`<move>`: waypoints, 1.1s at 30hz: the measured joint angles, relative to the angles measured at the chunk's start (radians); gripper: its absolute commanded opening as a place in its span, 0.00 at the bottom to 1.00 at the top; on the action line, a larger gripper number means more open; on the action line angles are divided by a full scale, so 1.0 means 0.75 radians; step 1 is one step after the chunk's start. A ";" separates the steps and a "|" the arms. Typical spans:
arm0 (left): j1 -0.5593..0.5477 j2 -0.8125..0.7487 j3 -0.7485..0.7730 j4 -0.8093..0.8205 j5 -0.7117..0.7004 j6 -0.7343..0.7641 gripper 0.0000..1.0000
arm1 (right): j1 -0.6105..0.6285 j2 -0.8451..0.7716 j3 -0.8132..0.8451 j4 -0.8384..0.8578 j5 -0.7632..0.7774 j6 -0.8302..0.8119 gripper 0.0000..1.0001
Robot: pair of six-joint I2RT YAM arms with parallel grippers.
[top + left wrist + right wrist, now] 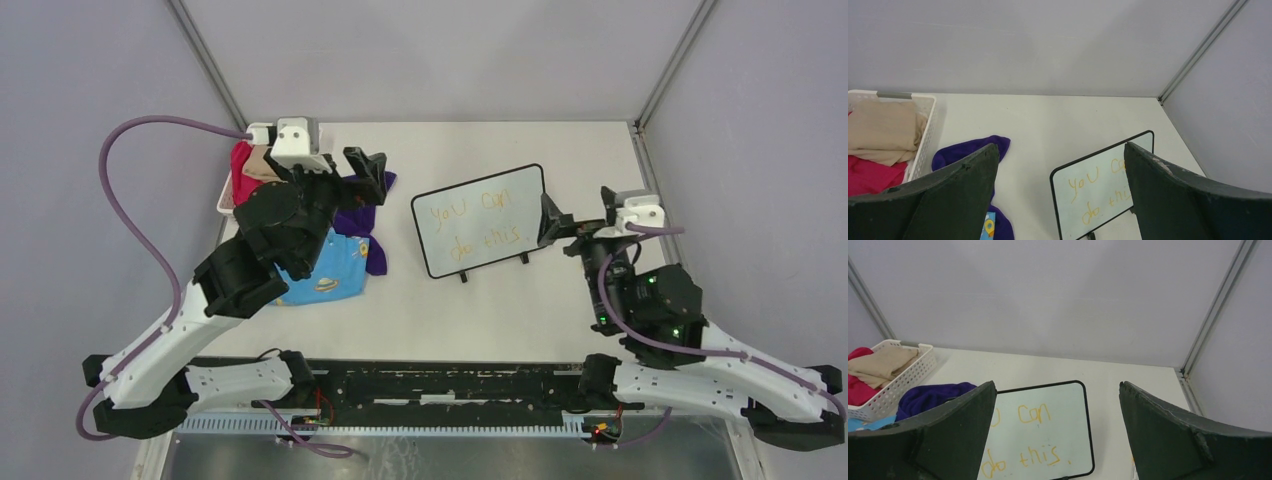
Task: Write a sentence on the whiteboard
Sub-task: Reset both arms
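Whiteboard [479,220] stands on its feet mid-worktop, right of centre, with the orange sentence [472,226] "you can do this" in two lines. Right gripper [550,222] released, empty, just beside the board's right edge. Left gripper [370,175] released, empty, over purple cloth [968,150] near the far-left corner.

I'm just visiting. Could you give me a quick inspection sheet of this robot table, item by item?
Surface: white table, no spills seen.
Job's things: whiteboard upright on its feet; sentence "you can do this" in orange.
Clutter: white basket holding beige cloth and pink cloth; purple cloth, blue cloth lying loose.
Grippers: left gripper, right gripper, jaws open, empty.
Cables: purple cables loop off both arms.
Surroundings: grey walls, metal corner posts.
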 measured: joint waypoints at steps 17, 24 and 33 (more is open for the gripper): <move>0.000 -0.008 0.242 0.048 0.174 0.051 1.00 | -0.003 -0.194 -0.016 0.014 -0.105 0.004 0.98; 0.000 0.075 0.485 0.182 0.279 0.113 1.00 | -0.003 -0.104 0.221 0.095 -0.288 -0.032 0.98; 0.000 0.031 0.390 0.254 0.312 0.114 1.00 | -0.003 -0.061 0.173 0.209 -0.351 -0.075 0.98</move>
